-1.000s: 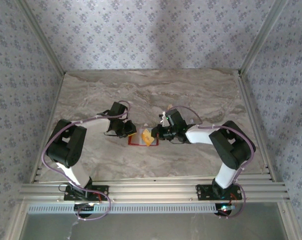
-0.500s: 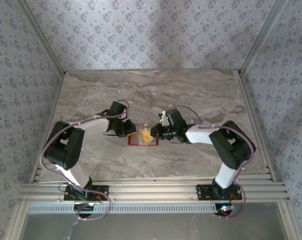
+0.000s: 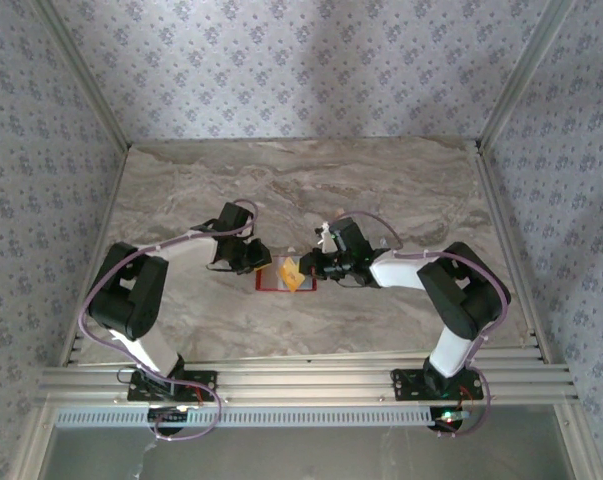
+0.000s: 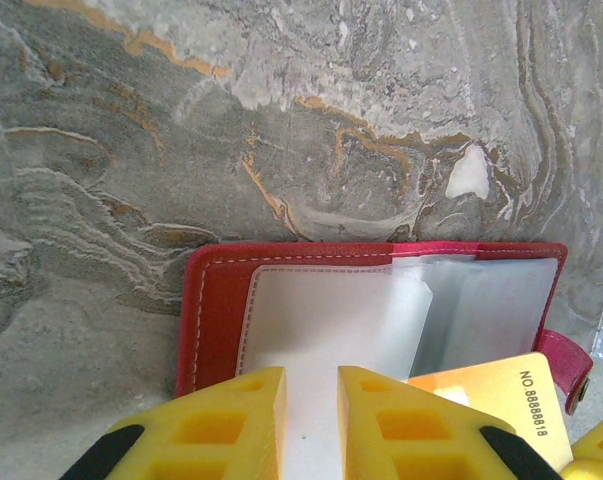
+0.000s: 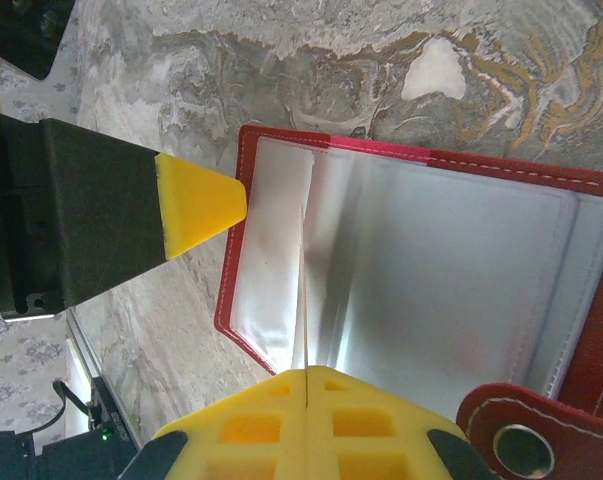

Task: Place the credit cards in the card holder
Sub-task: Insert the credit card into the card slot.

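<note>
The card holder [image 3: 269, 284] lay open and flat near the middle of the desk [image 3: 311, 190], red border outward and its clear sleeves [image 4: 321, 320] facing up. Bare marble stretched well beyond it to the far wall and out to both side rails. The near aluminium rail [image 3: 301, 380] stood well apart from it.

In the left wrist view the far red edge of the holder ran straight, with open desk above it. The snap tab [image 4: 573, 366] stuck out past the right-hand edge.

The right fingers [image 5: 251, 430] were closed flat on the credit card [image 5: 306, 290], pinching it by its near end. From the right wrist the card showed edge-on as a thin upright line over the sleeves, running toward the holder's far border. Whether its leading edge had entered a sleeve could not be told. From the left wrist it showed as an orange-yellow face with a printed number, tilted over the holder's near right-hand part.

The left fingers [image 4: 231, 425] stood narrowly apart over the near side of the holder, with pale sleeve showing in the slim gap and nothing seen gripped there. In the right wrist view one yellow tip met the holder's red edge at a far corner. The two sets of fingers were close together across the holder, leaving little free room between them.
</note>
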